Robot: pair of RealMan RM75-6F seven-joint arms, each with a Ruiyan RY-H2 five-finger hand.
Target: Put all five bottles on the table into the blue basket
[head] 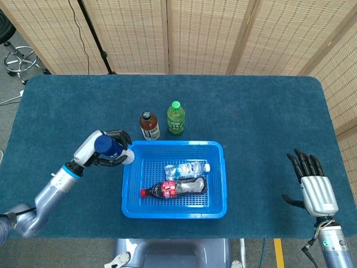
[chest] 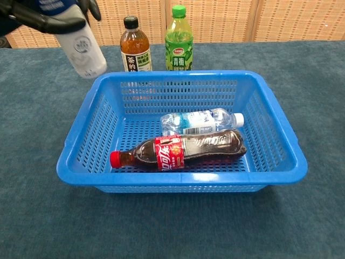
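Observation:
My left hand (head: 106,152) (chest: 40,13) grips a white bottle with a blue cap (head: 110,148) (chest: 82,48), raised and tilted just beyond the left rim of the blue basket (head: 129,190) (chest: 81,129). A cola bottle (head: 174,188) (chest: 180,150) and a clear water bottle (head: 187,168) (chest: 199,121) lie inside the basket. A brown tea bottle (head: 148,125) (chest: 135,46) and a green bottle (head: 176,118) (chest: 178,39) stand upright behind it. My right hand (head: 312,187) hovers open at the table's right front, holding nothing.
Woven screens stand behind the blue-carpeted table (head: 251,117). A stool (head: 19,58) is off the far left corner. The table's near edge runs just in front of the basket.

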